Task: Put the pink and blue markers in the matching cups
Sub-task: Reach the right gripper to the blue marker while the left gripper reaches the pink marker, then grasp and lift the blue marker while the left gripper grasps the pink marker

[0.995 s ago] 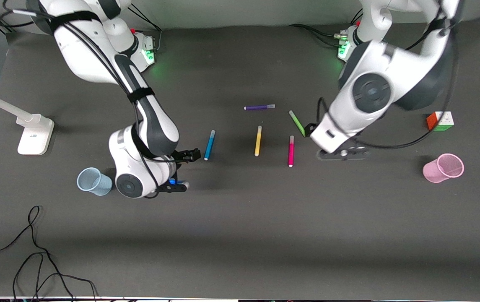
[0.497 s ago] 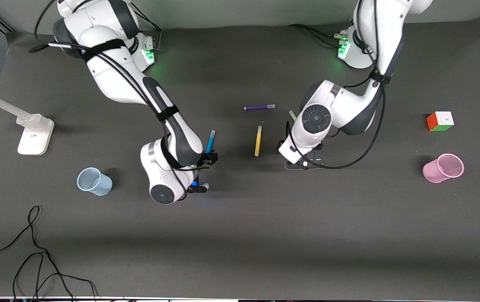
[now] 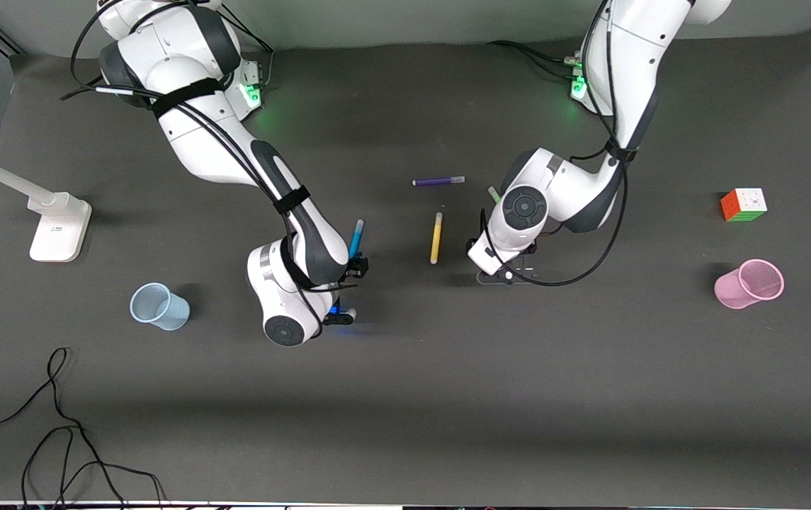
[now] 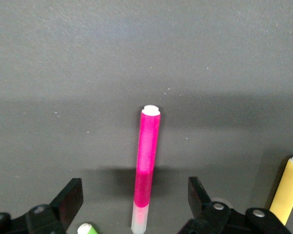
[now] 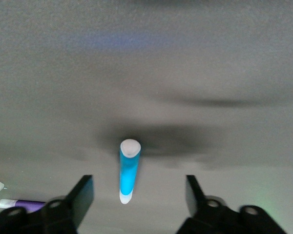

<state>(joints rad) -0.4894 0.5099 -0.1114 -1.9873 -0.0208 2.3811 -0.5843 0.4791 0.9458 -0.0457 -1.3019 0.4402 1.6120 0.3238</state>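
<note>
The blue marker (image 3: 357,238) lies on the dark table, its nearer end under my right gripper (image 3: 348,287). In the right wrist view the marker (image 5: 128,170) lies between the open fingers (image 5: 83,195), untouched. My left gripper (image 3: 497,269) hangs over the pink marker, which the arm hides in the front view. In the left wrist view the pink marker (image 4: 147,165) lies between the open fingers (image 4: 69,199), its pale cap toward the hand. The light blue cup (image 3: 159,306) stands toward the right arm's end, the pink cup (image 3: 749,283) toward the left arm's end.
A yellow pen (image 3: 436,237) lies between the two grippers, a purple pen (image 3: 438,181) farther from the camera, and a green pen (image 3: 494,193) shows partly beside the left arm. A colour cube (image 3: 744,204), a white stand (image 3: 58,227) and a loose cable (image 3: 58,425) are also on the table.
The right gripper moved from beside the blue cup to the blue marker. The left arm swung in over the pink marker and now covers it in the front view.
</note>
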